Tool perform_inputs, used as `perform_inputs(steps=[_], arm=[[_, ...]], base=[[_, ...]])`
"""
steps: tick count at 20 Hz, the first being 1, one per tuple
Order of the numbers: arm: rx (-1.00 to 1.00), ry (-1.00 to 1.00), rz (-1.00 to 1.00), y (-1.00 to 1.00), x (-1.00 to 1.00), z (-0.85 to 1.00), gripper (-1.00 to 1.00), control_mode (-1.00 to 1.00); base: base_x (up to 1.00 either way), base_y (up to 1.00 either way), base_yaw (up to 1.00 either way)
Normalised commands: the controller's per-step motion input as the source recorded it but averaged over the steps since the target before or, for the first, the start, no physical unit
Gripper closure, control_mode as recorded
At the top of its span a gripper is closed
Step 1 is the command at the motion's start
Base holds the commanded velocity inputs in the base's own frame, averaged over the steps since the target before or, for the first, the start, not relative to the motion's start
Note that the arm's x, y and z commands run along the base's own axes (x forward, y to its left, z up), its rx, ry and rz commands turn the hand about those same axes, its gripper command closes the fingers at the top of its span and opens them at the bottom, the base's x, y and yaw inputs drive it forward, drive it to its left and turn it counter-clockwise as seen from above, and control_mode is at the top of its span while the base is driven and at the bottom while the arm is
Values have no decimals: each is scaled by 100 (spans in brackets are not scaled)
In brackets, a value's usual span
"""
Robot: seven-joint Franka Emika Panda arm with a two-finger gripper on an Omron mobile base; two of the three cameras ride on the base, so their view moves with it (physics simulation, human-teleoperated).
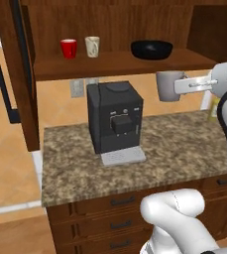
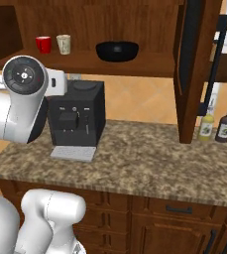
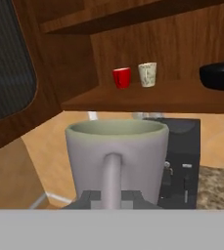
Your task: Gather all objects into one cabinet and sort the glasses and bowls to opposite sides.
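The gripper (image 1: 180,87) is clamped on the handle of the grey mug (image 1: 168,85), held upright in the air, mouth up, handle toward the arm, above the bench (image 1: 184,149) and right of the coffee machine (image 1: 115,118), just below the cabinet (image 1: 120,64) shelf.

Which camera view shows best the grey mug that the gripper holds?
The hand view: the grey mug is close, with rim and handle clear. The left base view shows it small, held beside the shelf. In the right base view the arm covers it.
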Motion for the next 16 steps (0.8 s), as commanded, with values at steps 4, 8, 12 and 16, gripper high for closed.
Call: perform_inputs(steps=[4, 8, 12, 16], arm=[[0, 0, 0, 0, 0, 0, 100, 100], [0, 0, 0, 0, 0, 0, 100, 100], [0, 0, 0, 0, 0, 0, 100, 100], [0, 0, 0, 0, 0, 0, 100, 100]], base=[[34, 6, 0], [19, 15, 0], [17, 18, 0], [4, 30, 2]])
